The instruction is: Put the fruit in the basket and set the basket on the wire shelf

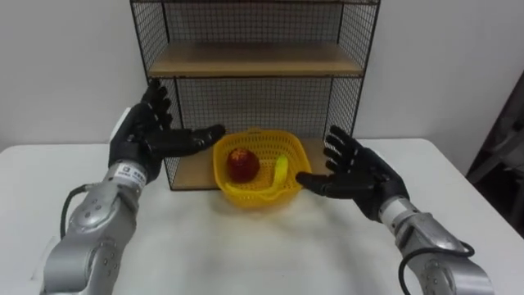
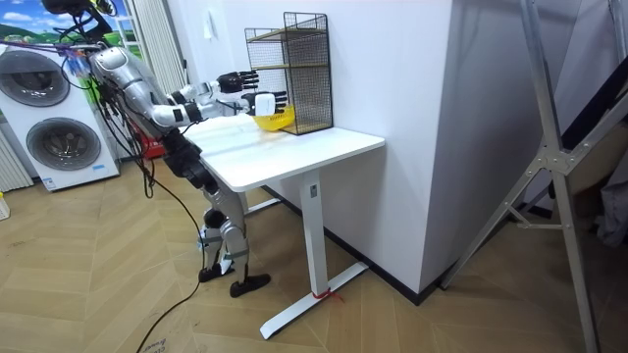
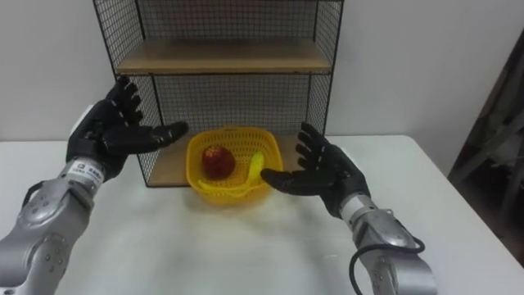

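Observation:
A yellow plastic basket [image 1: 260,163] [image 3: 233,172] rests half inside the bottom level of the black wire shelf [image 1: 255,59] [image 3: 221,56], its front part still out on the white table [image 1: 262,246]. In the basket lie a red apple [image 1: 243,164] [image 3: 217,161] and a yellow banana [image 1: 281,170] [image 3: 256,166]. My left hand [image 1: 147,131] [image 3: 110,129] is open, just left of the basket, thumb near its rim. My right hand [image 1: 354,172] [image 3: 321,170] is open at the basket's right side, apart from it. In the room view I stand at the table, both hands [image 2: 240,90] held out to the basket [image 2: 275,120].
The shelf [image 2: 289,69] stands at the table's back against the white wall and has a wooden middle board [image 1: 254,60]. Washing machines [image 2: 49,108] stand behind me in the room view. A grey metal stand [image 2: 549,167] is at the room view's right.

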